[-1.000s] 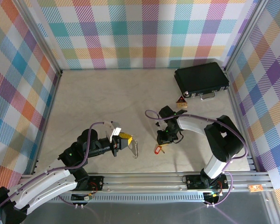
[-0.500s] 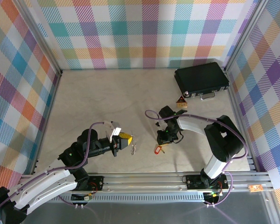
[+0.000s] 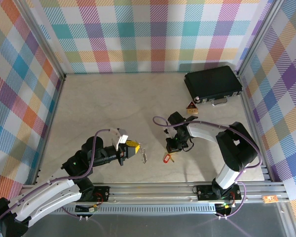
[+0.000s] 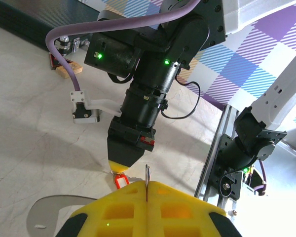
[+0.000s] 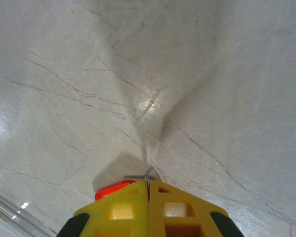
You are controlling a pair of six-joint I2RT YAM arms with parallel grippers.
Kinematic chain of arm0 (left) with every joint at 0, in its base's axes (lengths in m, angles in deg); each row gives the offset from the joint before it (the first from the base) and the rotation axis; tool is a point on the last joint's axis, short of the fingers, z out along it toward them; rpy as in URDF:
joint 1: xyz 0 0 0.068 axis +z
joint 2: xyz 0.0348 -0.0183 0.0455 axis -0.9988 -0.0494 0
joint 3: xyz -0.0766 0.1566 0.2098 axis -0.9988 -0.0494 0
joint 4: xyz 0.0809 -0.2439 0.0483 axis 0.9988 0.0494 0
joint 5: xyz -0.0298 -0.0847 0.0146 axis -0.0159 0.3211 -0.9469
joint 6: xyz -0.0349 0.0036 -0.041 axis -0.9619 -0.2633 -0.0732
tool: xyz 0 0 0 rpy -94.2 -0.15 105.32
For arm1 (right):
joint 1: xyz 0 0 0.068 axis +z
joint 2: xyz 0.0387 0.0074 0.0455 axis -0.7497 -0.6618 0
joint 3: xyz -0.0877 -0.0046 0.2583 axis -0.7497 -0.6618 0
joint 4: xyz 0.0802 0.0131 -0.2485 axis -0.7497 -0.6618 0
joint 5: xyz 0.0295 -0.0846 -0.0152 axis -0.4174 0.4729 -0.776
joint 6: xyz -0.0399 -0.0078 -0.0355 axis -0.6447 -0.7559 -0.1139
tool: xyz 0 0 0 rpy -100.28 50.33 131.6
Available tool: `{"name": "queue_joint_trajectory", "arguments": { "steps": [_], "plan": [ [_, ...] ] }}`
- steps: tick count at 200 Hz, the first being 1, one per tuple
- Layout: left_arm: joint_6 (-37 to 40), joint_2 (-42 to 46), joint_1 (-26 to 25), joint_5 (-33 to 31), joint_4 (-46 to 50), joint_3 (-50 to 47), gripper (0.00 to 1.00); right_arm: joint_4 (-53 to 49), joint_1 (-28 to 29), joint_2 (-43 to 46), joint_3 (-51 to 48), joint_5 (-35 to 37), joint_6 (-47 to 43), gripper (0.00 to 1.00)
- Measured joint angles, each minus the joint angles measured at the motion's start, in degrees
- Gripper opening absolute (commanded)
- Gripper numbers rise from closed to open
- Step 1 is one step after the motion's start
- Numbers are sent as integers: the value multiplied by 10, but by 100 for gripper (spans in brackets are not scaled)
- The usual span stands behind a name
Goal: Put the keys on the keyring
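Note:
The red-headed key (image 3: 166, 158) lies on the pale table near the front middle. My right gripper (image 3: 170, 152) points straight down at it. In the right wrist view its yellow fingers (image 5: 118, 210) are shut, with a thin metal bit of the key pinched in their seam and the red head (image 5: 108, 191) poking out to the left. My left gripper (image 3: 136, 148) is shut on the silvery keyring (image 3: 144, 156), which sticks out edge-on (image 4: 147, 173) between the closed pads. It points toward the right gripper's tip (image 4: 119, 167) and the key (image 4: 120, 181), a short way off.
A black case (image 3: 213, 83) lies at the back right, with a small orange-brown triangular block (image 3: 191, 107) just in front of it. The aluminium rail (image 3: 187, 187) runs along the near edge. Plaid walls close in the left, back and right sides.
The right gripper's fingers have closed the last bit onto the key. The keyring in the left gripper has turned slightly about its length. Neither arm has shifted otherwise.

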State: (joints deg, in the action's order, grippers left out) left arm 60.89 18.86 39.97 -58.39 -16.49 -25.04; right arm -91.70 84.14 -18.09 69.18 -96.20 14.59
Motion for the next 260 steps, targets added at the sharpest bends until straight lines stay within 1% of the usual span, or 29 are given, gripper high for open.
{"name": "queue_joint_trajectory", "arguments": {
  "steps": [31,57,82,108,148,172,187,203,236,260],
  "plan": [
    [-2,1,0,0,0,0,0,5,1,12,-4,0,0,0],
    [-2,2,0,1,0,0,0,35,10,77,-37,2,0,0],
    [-3,2,0,2,0,0,0,83,21,183,-90,3,2,0],
    [-4,2,0,11,1,3,0,144,43,319,-154,8,5,0],
    [-8,8,0,38,-1,19,0,270,116,535,-240,31,4,0],
    [-12,10,-1,70,-17,27,0,360,156,619,-276,37,-1,0],
    [-15,12,-3,93,-31,30,0,407,177,641,-283,34,-9,0],
    [-15,13,-8,116,-35,39,0,451,193,643,-282,21,-16,0],
    [-15,11,-16,150,-56,61,0,504,220,617,-265,-18,-31,0],
    [-15,2,-24,169,-72,69,0,543,235,602,-257,-31,-38,0]
  ]
}}
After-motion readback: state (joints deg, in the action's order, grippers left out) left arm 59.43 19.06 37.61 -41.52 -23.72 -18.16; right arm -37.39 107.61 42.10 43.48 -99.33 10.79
